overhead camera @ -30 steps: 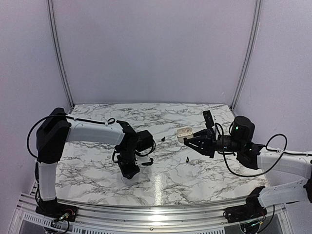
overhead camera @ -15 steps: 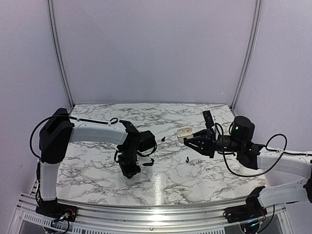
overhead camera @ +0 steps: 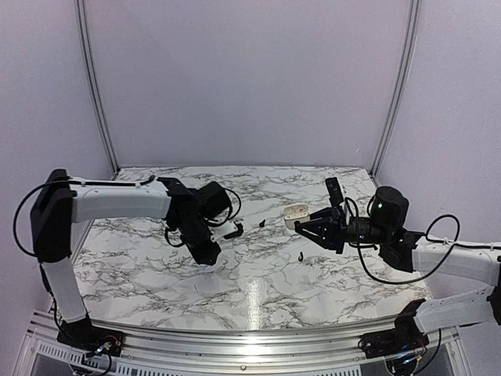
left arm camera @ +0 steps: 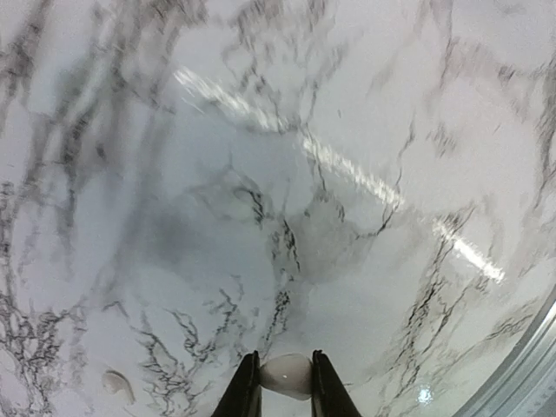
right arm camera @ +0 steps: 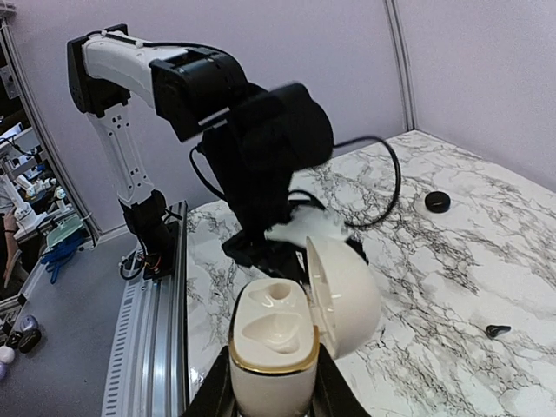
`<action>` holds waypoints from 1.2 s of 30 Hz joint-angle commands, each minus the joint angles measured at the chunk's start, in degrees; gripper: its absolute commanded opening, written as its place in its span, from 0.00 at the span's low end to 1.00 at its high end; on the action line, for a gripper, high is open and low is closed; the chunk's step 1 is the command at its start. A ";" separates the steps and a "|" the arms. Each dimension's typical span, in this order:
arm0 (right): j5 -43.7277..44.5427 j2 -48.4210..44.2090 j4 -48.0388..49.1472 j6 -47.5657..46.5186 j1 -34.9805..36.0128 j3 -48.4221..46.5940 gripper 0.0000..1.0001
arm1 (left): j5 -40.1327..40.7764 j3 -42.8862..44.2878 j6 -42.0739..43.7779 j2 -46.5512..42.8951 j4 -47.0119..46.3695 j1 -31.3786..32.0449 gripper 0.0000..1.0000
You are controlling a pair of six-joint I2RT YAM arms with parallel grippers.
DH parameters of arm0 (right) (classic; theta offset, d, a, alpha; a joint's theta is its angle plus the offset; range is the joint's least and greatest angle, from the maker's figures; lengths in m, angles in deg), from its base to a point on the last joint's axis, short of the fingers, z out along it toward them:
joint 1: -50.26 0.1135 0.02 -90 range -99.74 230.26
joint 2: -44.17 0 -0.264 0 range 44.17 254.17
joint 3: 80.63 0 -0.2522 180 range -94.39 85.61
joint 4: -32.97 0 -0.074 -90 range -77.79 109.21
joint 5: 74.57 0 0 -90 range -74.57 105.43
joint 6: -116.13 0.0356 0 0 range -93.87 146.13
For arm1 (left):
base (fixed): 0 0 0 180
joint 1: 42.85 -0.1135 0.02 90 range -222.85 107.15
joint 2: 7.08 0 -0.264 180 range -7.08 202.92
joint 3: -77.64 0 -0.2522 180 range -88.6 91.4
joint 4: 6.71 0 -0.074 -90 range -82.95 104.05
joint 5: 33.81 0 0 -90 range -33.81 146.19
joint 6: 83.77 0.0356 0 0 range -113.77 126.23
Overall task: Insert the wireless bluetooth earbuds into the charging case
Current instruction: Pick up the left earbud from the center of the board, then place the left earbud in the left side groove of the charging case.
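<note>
Rising off the marble table (overhead camera: 149,274), my left gripper (overhead camera: 235,230) now rides above the surface with its fingers (left arm camera: 246,389) drawn together. The wrist view shows a small pale blob (left arm camera: 287,375) between the tips, and that is a white earbud pinched there. A second ago this same gripper sat lower and nearer on the marble, fingers slightly apart. Since then it has closed, lifted and moved slightly toward the far side, the whole arm stretching out with it. One white wireless bluetooth earbud is off the table, between my left gripper's fingertips; two small black things lie on the table where they lay before: one just right of the left gripper, and the hook-shaped one (overhead camera: 302,257) nearer, on the near side of my right gripper (overhead camera: 307,225). By my reading, the closing came away without either of them, so the pick remains to be made. My right gripper has not moved. It is clamped on the base of the charging case (right arm camera: 269,347), held off the table right of centre, with the lid (right arm camera: 343,291) hinged open and both moulded wells (right arm camera: 271,314) bare. Nothing is seated yet, and the open case waits in the air for its first earbud.
</note>
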 commanded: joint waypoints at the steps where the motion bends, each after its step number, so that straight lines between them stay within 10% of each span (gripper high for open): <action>1: -2.03 1.55 5.35 -1.51 0.32 -0.52 0.00 | -6.40 -6.40 -1.21 -15.01 -19.28 -2.80 0.05; 14: 8.33 4.96 5.63 -17.23 11.73 -5.06 0.00 | -17.82 -26.02 -5.47 -40.32 -57.02 -1.69 0.04; 24: 21.71 6.09 10.34 -26.73 17.46 -4.80 0.00 | -18.60 -27.95 -5.19 -40.64 -64.43 2.60 0.03; 36: 10.90 12.49 11.80 -18.11 17.44 -9.11 0.00 | -26.62 -28.67 -2.45 -38.36 -67.11 3.98 0.03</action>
